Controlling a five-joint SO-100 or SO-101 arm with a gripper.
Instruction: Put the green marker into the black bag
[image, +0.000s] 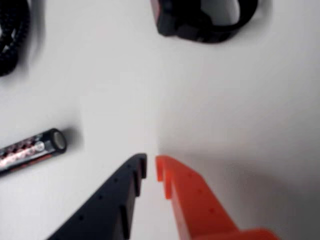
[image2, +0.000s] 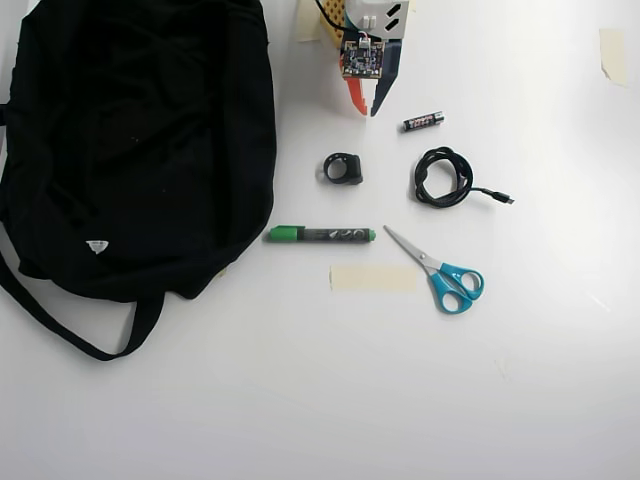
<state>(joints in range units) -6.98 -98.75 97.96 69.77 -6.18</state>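
The green marker (image2: 322, 234) lies flat on the white table in the overhead view, green cap to the left, just right of the black bag (image2: 130, 140). The bag lies spread out at the left, its strap looping toward the front and its white label showing. My gripper (image2: 367, 110) is at the top centre, well above the marker in the picture, empty, with its black and orange fingers nearly together. In the wrist view the gripper (image: 151, 167) hovers over bare table. The marker and bag are out of the wrist view.
A battery (image2: 422, 121) lies right of the gripper and also shows in the wrist view (image: 32, 148). A small black ring-shaped thing (image2: 343, 168) sits between gripper and marker. A coiled black cable (image2: 442, 178), blue-handled scissors (image2: 445, 275) and a tape strip (image2: 372, 278) lie to the right.
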